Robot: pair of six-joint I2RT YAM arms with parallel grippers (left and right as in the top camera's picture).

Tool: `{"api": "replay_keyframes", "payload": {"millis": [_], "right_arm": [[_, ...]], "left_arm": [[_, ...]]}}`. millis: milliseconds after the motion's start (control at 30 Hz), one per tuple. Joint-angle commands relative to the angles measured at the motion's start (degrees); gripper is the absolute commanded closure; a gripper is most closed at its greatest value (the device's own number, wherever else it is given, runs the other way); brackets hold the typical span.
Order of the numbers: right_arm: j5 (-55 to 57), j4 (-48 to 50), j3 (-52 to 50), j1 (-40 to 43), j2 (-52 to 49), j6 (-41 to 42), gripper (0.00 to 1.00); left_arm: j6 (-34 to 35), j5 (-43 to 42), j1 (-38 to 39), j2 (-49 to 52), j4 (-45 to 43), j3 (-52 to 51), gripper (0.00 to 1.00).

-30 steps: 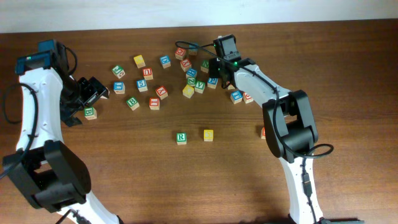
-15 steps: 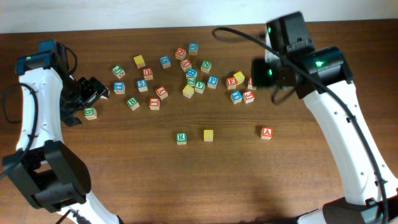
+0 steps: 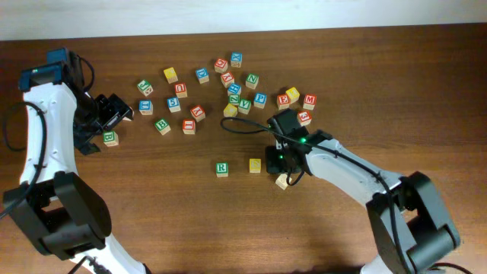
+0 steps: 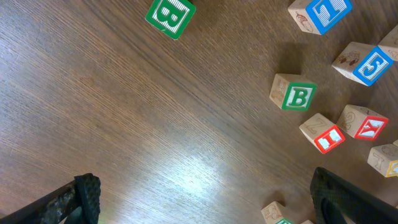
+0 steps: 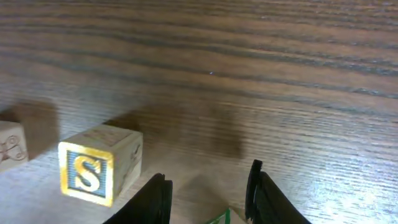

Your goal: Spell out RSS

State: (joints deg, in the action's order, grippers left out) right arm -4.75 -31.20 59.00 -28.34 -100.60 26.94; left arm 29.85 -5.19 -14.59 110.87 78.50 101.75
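Note:
The green R cube (image 3: 221,168) and a yellow-framed S cube (image 3: 255,165) stand side by side on the near middle of the table. My right gripper (image 3: 280,173) is down just right of the S cube (image 5: 99,165). A tan cube (image 3: 282,181) lies tilted at its tips. In the right wrist view this cube (image 5: 221,216) shows only a green-lined corner between the fingers of my right gripper (image 5: 208,196); its letter is hidden. My left gripper (image 3: 114,110) hovers wide open at the far left, and the left wrist view shows my left gripper (image 4: 208,205) holding nothing.
Several loose letter cubes lie scattered across the back, among them a yellow one (image 3: 170,74) and an M cube (image 3: 310,100). Green B cubes (image 4: 170,15) (image 4: 298,96) lie ahead of the left gripper. A green cube (image 3: 110,138) sits near the left arm.
The right arm has come from the cluster of cubes at the back down to the spot right of the S cube, where a tan cube now shows. The left arm has not moved.

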Motion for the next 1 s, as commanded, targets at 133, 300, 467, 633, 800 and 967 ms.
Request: {"api": "replay_keyframes", "payload": {"millis": [133,300,467,633,800,967], "right_arm": [[4.2,-31.1,18.8,1.0,3.5,-3.3,0.41],[-4.9,-25.3,4.3,-2.4,3.4,-10.0,0.32],[0.8,-10.5,-3.9,-2.4,3.4,-10.0,0.37],[0.7,-9.3,-4.7,-2.4,2.5,-10.0,0.62],[0.7,-8.7,-4.5,-2.3,2.4,-10.0,0.73],[1.2,-8.6,-3.0,-2.3,2.4,-8.0,0.48]], "left_arm": [[0.5,0.0,-0.2,-1.2,0.0,0.6,0.01],[0.5,0.0,-0.2,-1.2,0.0,0.6,0.01],[0.5,0.0,-0.2,-1.2,0.0,0.6,0.01],[0.5,0.0,-0.2,-1.2,0.0,0.6,0.01],[0.5,0.0,-0.2,-1.2,0.0,0.6,0.01],[0.5,0.0,-0.2,-1.2,0.0,0.6,0.01]]}}
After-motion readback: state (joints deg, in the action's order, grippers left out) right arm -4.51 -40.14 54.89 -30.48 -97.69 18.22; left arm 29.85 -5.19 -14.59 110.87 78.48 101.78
